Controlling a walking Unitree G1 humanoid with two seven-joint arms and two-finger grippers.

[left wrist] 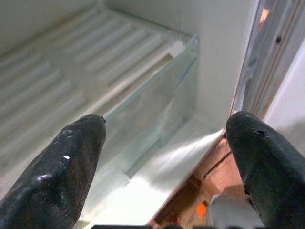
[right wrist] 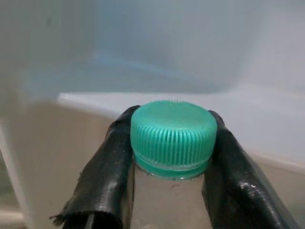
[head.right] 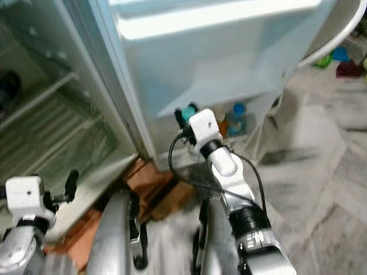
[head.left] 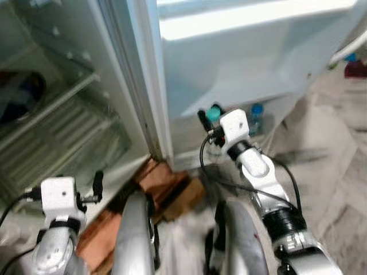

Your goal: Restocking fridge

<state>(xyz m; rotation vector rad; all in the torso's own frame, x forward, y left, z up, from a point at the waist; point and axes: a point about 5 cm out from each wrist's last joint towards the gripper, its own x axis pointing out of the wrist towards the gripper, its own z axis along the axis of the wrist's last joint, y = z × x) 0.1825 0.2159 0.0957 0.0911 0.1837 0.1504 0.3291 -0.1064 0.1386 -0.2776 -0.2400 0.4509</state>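
My right gripper (head.left: 207, 119) is shut on a clear bottle with a green cap (right wrist: 172, 136), held by the neck just below the cap (head.left: 214, 113). It hangs low in front of the open fridge door's bottom shelf (head.left: 189, 156). A blue-capped bottle (head.left: 256, 117) stands in that door shelf to the right. My left gripper (left wrist: 167, 143) is open and holds nothing, low by the fridge's bottom compartment, facing its ribbed floor (left wrist: 71, 71) and glass-fronted drawer (left wrist: 152, 100).
The fridge interior (head.left: 57, 114) with a wire shelf is on the left, the white door (head.left: 246, 57) straight ahead. Reddish wooden blocks (head.left: 166, 183) lie under the fridge's front corner. Pale marbled floor (head.left: 332, 172) spreads to the right.
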